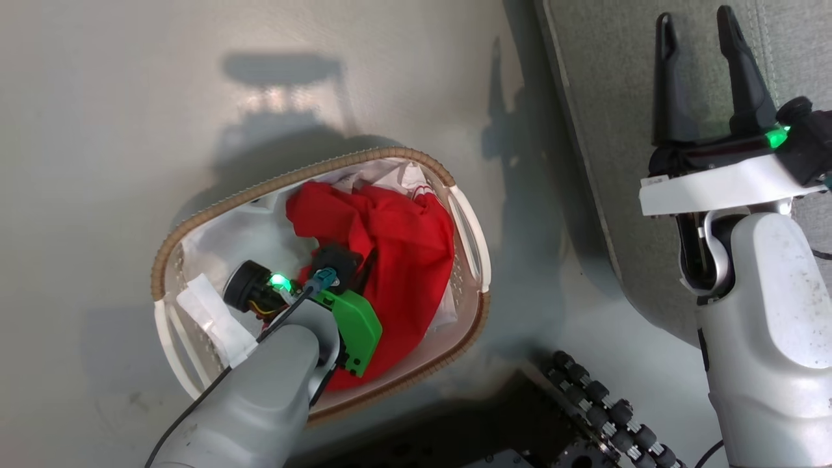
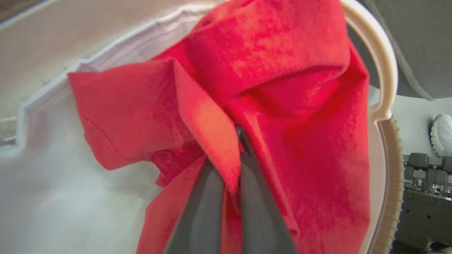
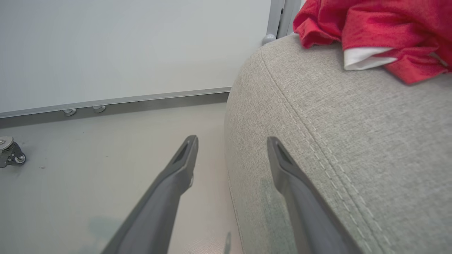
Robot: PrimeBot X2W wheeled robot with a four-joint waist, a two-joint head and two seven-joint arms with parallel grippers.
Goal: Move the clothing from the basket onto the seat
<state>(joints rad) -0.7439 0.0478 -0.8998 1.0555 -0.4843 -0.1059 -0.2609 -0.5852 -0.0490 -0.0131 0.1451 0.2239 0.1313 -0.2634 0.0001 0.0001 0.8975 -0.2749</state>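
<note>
ROBOT CLEARS THE LAUNDRY: The left gripper [image 2: 241, 139] of a wheeled two-armed robot reaches down into the oval white perforated plastic basket [image 1: 260, 185] with a brown woven rim. Its two long dark fingers are pressed together on a fold of a bright red soft fabric garment [image 1: 396, 240], which lies bunched on the basket's white cloth liner [image 1: 240, 227], towards the side nearest the large grey woven-fabric seat cushion [image 1: 604, 97]. The basket stands on the pale grey floor [image 1: 130, 97] just beside the seat. The right gripper [image 1: 694, 19] hangs over the seat's rounded edge, fingers wide apart and holding nothing, with the stitched seam just to the right of them. Farther along the cushion, a second red garment with white trim [image 3: 381, 24] lies crumpled on top of the seat
</note>
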